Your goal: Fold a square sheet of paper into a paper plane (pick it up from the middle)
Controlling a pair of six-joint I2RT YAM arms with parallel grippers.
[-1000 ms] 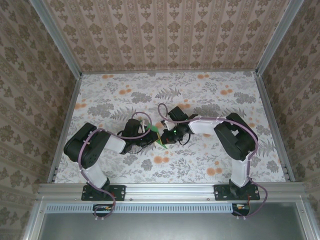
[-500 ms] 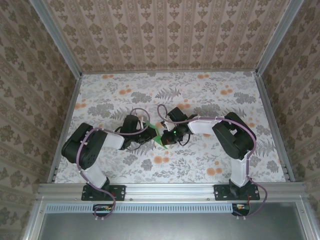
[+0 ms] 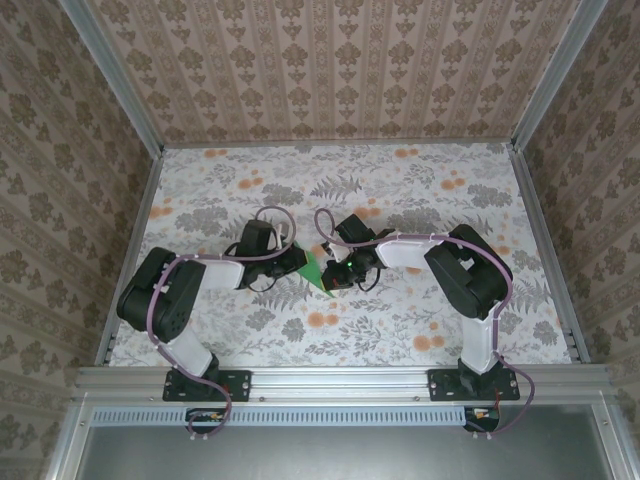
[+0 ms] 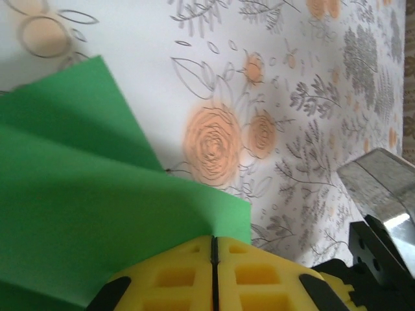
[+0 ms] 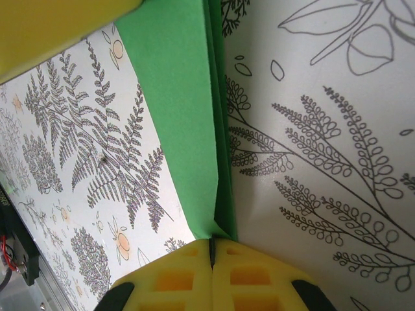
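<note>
The green sheet of paper (image 3: 318, 270) lies folded into a pointed wedge on the floral table, between the two grippers. My right gripper (image 3: 336, 277) is shut on it. In the right wrist view the fold of the paper (image 5: 175, 97) runs straight into the seam of that gripper (image 5: 211, 243). My left gripper (image 3: 300, 260) is shut at the paper's left edge. Its closed tips (image 4: 214, 241) sit over the flat face of the layered paper (image 4: 78, 194), which spreads mostly to one side of them. A yellow left finger (image 5: 58, 26) shows at the paper's far end.
A metal part of the right arm (image 4: 379, 181) stands close on the right of the left gripper. Patterned walls (image 3: 330, 70) close in the table at the back and sides, and an aluminium rail (image 3: 340, 380) runs along the front. Cables loop over both wrists.
The left arm has swung its gripper back and to the left, uncovering more of the green paper. The right gripper has stayed shut on the fold, almost still.
</note>
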